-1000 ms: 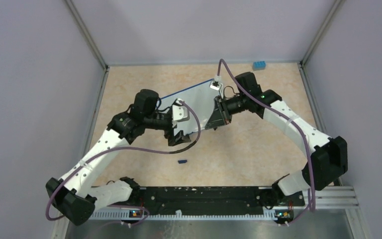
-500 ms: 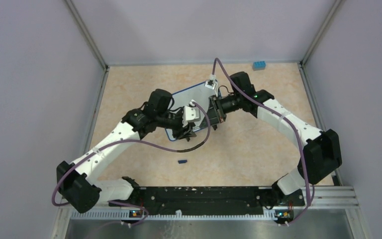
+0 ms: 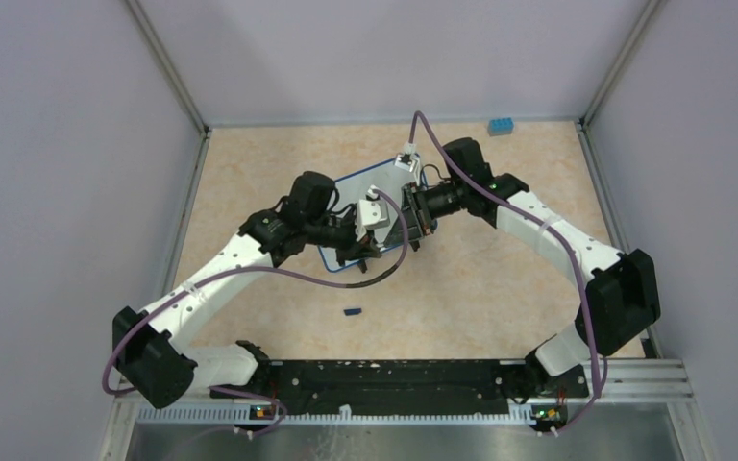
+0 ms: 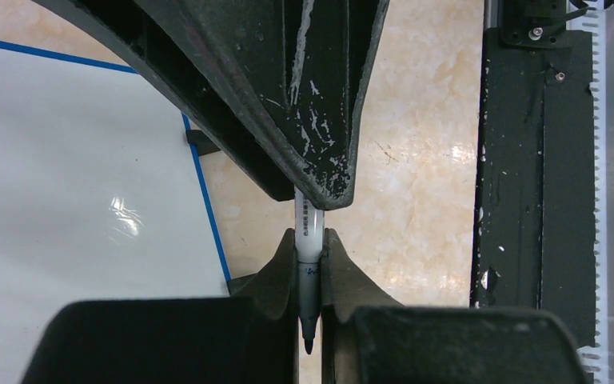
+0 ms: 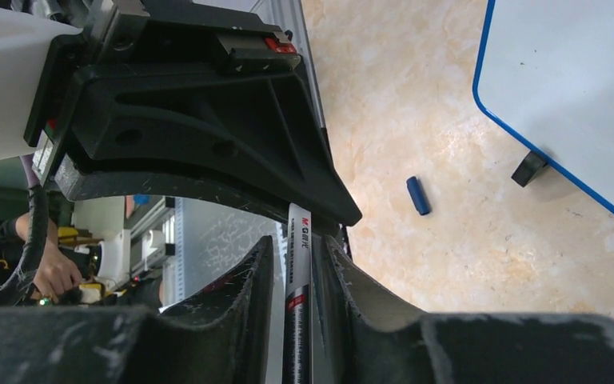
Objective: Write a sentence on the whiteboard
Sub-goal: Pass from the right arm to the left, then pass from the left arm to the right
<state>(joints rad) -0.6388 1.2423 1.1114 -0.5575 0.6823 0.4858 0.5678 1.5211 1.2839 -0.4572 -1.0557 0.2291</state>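
— Black, scratched fingers (image 4: 276, 276) of our left claw (image 4: 310, 238) are pressed tight on a thin marker pen (image 4: 309, 268) with a white and grey body and a dark tip. The tip points back toward our left wrist.
— And our right claw (image 5: 297, 244)?
— It sits around the other end of the same marker pen. Its two fingers stand a little apart, with a thin gap on each side of the pen, so it is not pinching.
— Where do the claws meet?
— From above, we see them tip to tip over the middle of the table.
— Where is our board?
— The small white whiteboard (image 4: 64, 200) with rounded corners and a thin blue frame is right under the claws. From our left wrist, its blue edge is just beside the pen. The part we see is plain, shiny white. Two small black feet stick out at the edge.
— What else is around us?
— A little dark blue cap (image 5: 418, 195) lies alone on the tan, marbled table (image 3: 500, 279), nearer to our bases than the board. A bright blue block (image 3: 501, 125) sits far back by the wall. A long black rail (image 3: 394, 375) runs along the near edge.
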